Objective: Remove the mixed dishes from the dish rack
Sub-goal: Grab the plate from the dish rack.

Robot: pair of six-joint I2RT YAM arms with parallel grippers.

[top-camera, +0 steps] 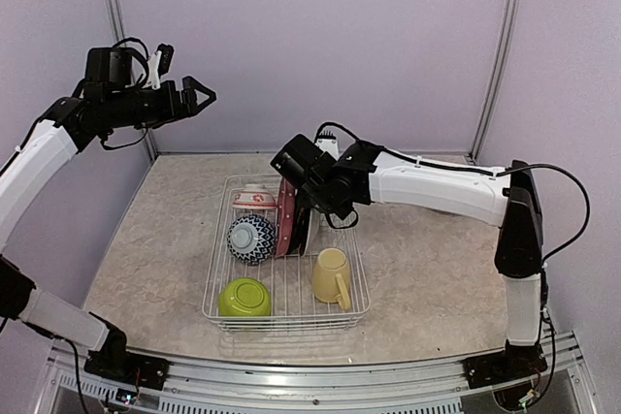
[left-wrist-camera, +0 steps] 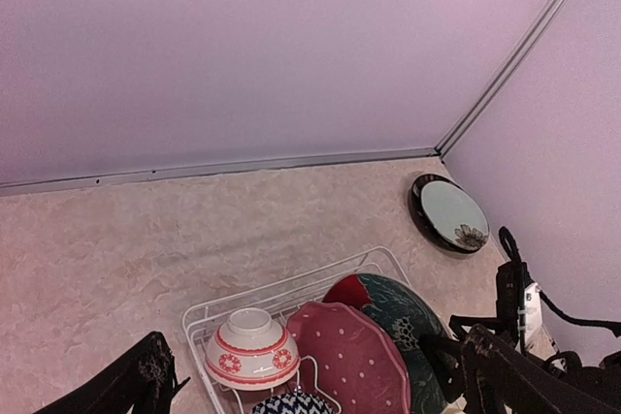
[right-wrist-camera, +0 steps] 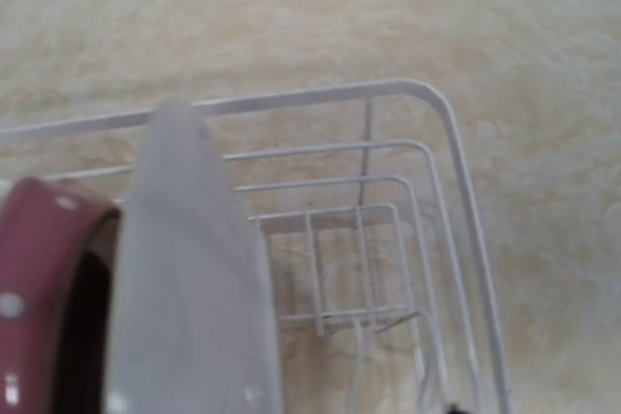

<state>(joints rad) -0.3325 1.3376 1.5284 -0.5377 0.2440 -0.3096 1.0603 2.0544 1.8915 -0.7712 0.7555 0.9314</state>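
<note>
Dish rack (top-camera: 361,269) is sitting mid-surface with its load inside. Lime green bowl (top-camera: 244,297) is resting in the 7 o'clock corner and the pale yellow mug (top-camera: 332,275) in the 5 o'clock corner. Blue-patterned bowl (top-camera: 251,238) is lying at 9 o'clock. Red-white bowl (left-wrist-camera: 250,341) is sitting upturned at 11 o'clock.

Pink dotted plate (left-wrist-camera: 349,356), red plate (left-wrist-camera: 347,290) and dark green plate (left-wrist-camera: 403,312) are standing on edge together toward 12 o'clock.

Right arm is reaching in from 3 o'clock, with the right fingers (top-camera: 305,203) down at the plates' top edges. The wrist view is showing only a blurred pale rim beside the dotted plate, so I cannot tell whether they are gripping.

Left fingers (top-camera: 199,89) are hanging high at 10 o'clock, well apart from the rack, spread wide and holding nothing.

A dark-rimmed plate (left-wrist-camera: 448,212) is lying on the surface near the far wall corner, apart from the rack
</note>
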